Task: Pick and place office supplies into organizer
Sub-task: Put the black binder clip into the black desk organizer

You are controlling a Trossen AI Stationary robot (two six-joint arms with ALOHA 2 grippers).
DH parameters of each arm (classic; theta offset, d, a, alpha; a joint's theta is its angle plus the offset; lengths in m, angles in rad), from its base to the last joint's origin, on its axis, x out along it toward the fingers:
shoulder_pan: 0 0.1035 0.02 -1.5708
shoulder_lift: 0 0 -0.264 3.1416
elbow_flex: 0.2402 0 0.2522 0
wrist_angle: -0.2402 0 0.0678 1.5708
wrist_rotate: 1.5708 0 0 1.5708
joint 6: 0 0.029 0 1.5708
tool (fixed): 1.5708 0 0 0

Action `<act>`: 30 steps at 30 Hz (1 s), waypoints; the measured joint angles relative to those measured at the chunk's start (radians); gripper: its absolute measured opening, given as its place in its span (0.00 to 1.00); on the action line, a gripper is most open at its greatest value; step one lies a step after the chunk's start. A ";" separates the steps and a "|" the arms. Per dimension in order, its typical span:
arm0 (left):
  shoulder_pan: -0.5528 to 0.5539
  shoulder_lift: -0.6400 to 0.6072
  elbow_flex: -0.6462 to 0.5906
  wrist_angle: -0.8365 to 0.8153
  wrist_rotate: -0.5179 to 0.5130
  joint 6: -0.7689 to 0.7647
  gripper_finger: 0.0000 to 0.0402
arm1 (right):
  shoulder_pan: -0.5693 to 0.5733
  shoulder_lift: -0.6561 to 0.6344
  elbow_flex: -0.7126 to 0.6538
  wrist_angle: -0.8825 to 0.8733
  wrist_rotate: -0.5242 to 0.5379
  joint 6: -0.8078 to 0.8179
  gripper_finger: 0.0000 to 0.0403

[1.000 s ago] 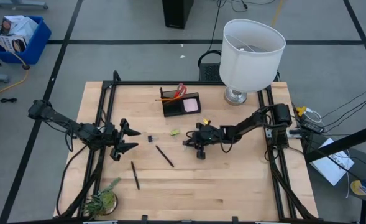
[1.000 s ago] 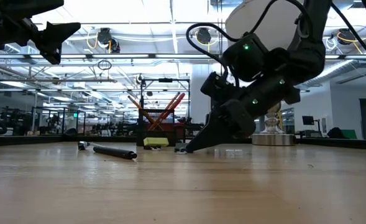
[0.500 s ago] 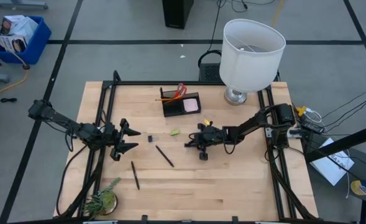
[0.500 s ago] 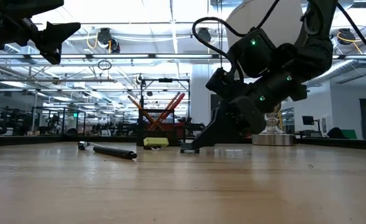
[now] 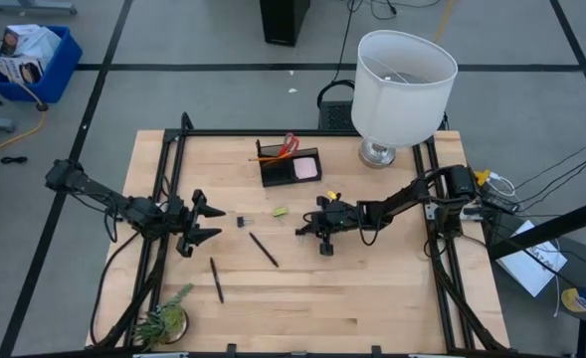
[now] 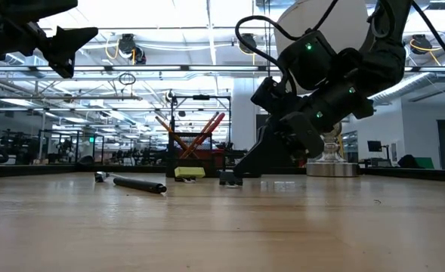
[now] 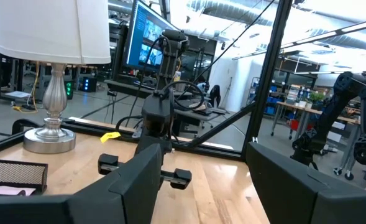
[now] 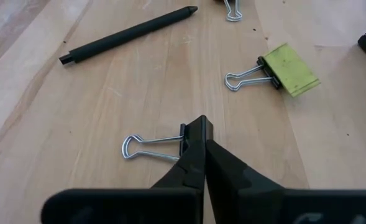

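Lamp (image 5: 404, 75): to the right of the organizer, its base mostly in view below the shade.
Organizer (image 5: 291, 165): scissors and pencils stand in it; the inner compartments are unclear.
Left gripper (image 5: 205, 223): well left-front of the organizer, fingers apart, empty.
Right gripper (image 8: 198, 127): in front of the organizer, fingers together beside a black binder clip (image 8: 153, 148), the clip's body partly in view.
Yellow-green clip (image 8: 276, 73): near the organizer.

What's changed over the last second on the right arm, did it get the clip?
The right gripper has drawn back a little toward its own side and closed its fingers, but the black binder clip still lies on the table. The left gripper stayed open and raised, and the yellow-green clip, pens and organizer have not moved.
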 joint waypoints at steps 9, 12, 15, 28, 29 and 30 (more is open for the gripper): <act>0.000 0.000 0.000 0.000 0.000 0.000 0.61 | 0.000 -0.001 0.002 0.029 -0.001 0.024 0.00; 0.000 0.000 0.000 0.000 0.000 0.000 0.61 | 0.005 -0.001 0.002 0.031 0.001 0.027 0.00; 0.000 0.000 0.000 0.000 0.000 0.000 0.61 | 0.006 -0.001 0.002 0.040 0.001 0.033 0.00; 0.000 0.000 0.000 0.000 0.000 0.000 0.61 | -0.031 -0.002 0.003 0.219 0.085 -0.002 0.00; 0.000 0.000 0.000 0.000 0.000 0.000 0.61 | -0.040 -0.002 0.003 0.218 0.099 -0.008 0.00; 0.000 0.000 0.000 0.000 0.000 0.000 0.61 | -0.048 -0.002 0.004 0.215 0.109 -0.012 0.00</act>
